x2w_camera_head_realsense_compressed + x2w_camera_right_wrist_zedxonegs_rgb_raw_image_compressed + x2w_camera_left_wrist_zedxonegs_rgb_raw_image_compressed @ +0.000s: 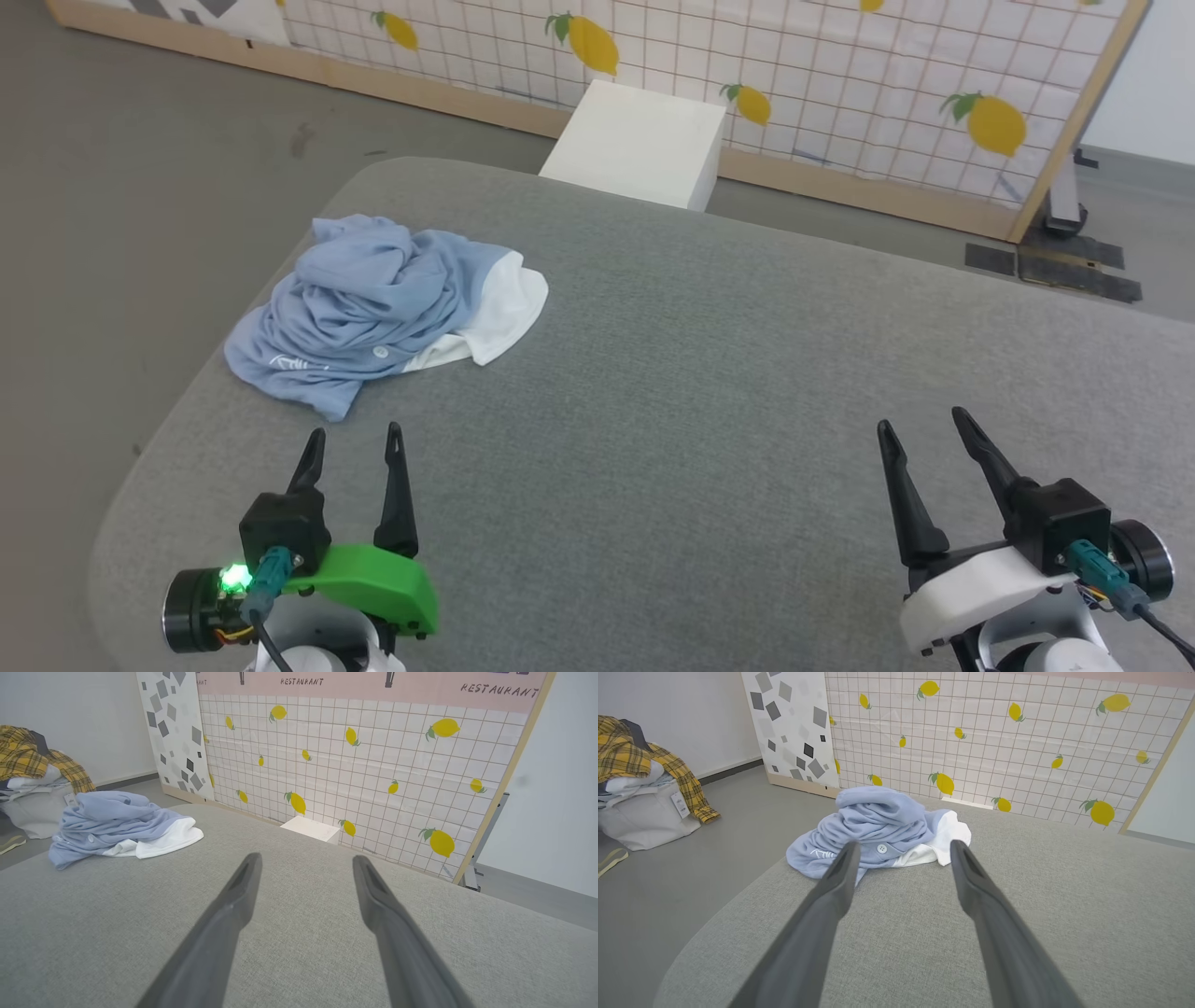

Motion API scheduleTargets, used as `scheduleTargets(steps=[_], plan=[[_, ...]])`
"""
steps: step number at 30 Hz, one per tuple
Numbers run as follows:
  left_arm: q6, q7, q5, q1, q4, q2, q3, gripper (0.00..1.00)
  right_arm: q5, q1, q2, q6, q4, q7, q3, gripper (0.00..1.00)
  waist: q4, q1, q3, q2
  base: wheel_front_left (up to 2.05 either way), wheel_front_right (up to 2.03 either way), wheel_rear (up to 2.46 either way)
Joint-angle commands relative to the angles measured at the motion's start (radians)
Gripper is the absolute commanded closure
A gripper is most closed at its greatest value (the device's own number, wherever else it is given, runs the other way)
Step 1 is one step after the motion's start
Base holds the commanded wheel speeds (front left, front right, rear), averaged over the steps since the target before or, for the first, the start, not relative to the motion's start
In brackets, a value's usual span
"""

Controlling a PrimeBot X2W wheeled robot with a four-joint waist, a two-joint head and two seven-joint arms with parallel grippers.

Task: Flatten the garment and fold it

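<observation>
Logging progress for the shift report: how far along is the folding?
Nothing looks done: the garment lies crumpled in a heap on the table. Nothing is in hand; the left gripper and right gripper are open, clear of it. Flattening and folding both remain.

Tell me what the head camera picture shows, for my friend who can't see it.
A light blue garment with a white part lies crumpled on the left of a gray table. The robot's left hand and right hand are open and empty at the bottom corners, the left one just short of the garment.
</observation>
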Motion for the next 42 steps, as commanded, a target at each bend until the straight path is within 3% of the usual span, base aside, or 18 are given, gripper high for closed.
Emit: scheduleTargets(steps=[1,42], plan=[[0.008,-0.013,-0.013,-0.006,0.005,0.009,-0.004,0.00,0.008,-0.018,0.001,-0.001,0.003,-0.011,0.004,0.00,0.016,0.0000,-0.001,0.0000,0.00,0.00,0.00],[0.098,-0.094,-0.099,0.007,0.023,0.045,-0.056,0.00,0.036,-0.027,0.002,-0.001,0.026,-0.084,0.011,0.00,0.219,0.0000,0.004,0.0000,0.00,0.00,0.00]])
